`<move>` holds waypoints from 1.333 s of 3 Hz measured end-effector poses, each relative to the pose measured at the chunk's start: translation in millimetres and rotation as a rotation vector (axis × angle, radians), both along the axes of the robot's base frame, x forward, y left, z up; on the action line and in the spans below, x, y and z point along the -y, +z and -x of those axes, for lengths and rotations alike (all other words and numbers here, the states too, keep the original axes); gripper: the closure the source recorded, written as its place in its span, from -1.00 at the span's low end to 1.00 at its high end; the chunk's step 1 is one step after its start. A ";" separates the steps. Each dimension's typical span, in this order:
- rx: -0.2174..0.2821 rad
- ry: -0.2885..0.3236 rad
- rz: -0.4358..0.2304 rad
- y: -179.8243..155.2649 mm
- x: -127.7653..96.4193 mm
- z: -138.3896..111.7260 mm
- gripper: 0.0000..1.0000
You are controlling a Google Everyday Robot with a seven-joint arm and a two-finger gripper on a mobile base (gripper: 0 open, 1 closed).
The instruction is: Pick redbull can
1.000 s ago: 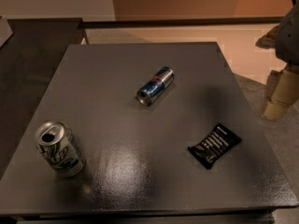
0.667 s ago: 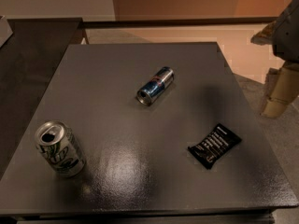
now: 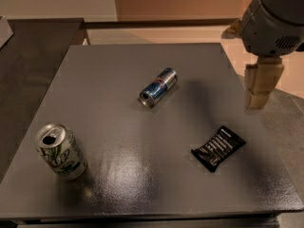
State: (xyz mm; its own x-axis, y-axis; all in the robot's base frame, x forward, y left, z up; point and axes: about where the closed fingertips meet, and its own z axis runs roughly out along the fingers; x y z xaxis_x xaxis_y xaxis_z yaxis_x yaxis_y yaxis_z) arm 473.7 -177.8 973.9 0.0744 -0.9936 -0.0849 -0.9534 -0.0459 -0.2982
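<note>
Three objects counted on dark grey, flat square worktop [image 3: 118, 80]. Slim blue-and-silver metal redbull can [image 3: 158, 87]: on its side near worktop centre, slightly toward far edge, long axis diagonal, one silver end facing near-left, other end pointing far-right; touching nothing. Wider white-and-green soda can [image 3: 61, 151]: upright at near-left corner, opened top up, well apart from redbull can. Black rectangular packet [image 3: 218, 147] with white print: flat on near-right part, lying at an angle, apart from both cans. Beige blocky gripper [image 3: 260, 87]: hanging below rounded grey arm housing [image 3: 275, 18] at upper right, just beyond worktop's right edge, well apart from redbull can. Gripper released or clenched: released, fully open.
</note>
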 end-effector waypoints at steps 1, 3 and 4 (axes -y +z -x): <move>0.006 0.081 0.045 -4.2 -12.5 -11.4 -1.00; -0.035 0.351 0.184 -27.7 -58.9 -67.9 -1.00; -0.051 0.452 0.196 -42.1 -84.7 -101.8 -1.00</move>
